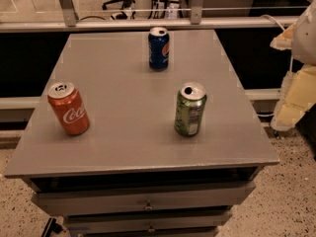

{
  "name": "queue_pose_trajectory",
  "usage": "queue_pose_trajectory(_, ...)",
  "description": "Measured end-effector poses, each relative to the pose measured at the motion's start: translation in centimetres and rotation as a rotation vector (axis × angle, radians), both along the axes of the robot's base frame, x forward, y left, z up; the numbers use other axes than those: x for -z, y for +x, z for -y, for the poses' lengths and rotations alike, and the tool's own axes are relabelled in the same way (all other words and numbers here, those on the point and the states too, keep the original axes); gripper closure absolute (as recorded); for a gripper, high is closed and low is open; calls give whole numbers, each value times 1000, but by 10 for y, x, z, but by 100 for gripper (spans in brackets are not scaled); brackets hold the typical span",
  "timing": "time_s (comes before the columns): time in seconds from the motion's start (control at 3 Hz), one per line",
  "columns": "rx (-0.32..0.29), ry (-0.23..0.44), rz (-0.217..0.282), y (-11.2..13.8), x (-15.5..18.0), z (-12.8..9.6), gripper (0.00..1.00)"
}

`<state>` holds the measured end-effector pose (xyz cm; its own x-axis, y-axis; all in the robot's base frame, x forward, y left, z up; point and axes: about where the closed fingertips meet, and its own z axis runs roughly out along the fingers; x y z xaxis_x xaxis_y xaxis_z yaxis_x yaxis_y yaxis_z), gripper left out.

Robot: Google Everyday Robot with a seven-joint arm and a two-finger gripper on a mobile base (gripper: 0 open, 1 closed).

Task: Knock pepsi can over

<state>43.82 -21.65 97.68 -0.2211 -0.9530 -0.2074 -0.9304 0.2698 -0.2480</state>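
The pepsi can (158, 49), dark blue with a silver top, stands upright near the far middle of the grey table (123, 98). My gripper (295, 90) shows as cream and white parts at the right edge of the camera view. It is off the table's right side, well apart from the pepsi can, and partly cut off by the frame.
An orange-red Coca-Cola can (68, 108) stands at the table's left. A green can (190, 108) stands right of centre, to the left of the gripper. Drawers (148, 201) sit below the tabletop. A metal rail (148, 23) runs behind the table.
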Motion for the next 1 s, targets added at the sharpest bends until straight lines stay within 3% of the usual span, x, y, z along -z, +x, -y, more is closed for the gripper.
queue_pose_trajectory(0.67,22,15,17,3,-4,3,0)
queue_pose_trajectory(1.0,51,34,54,1,-10,7,0)
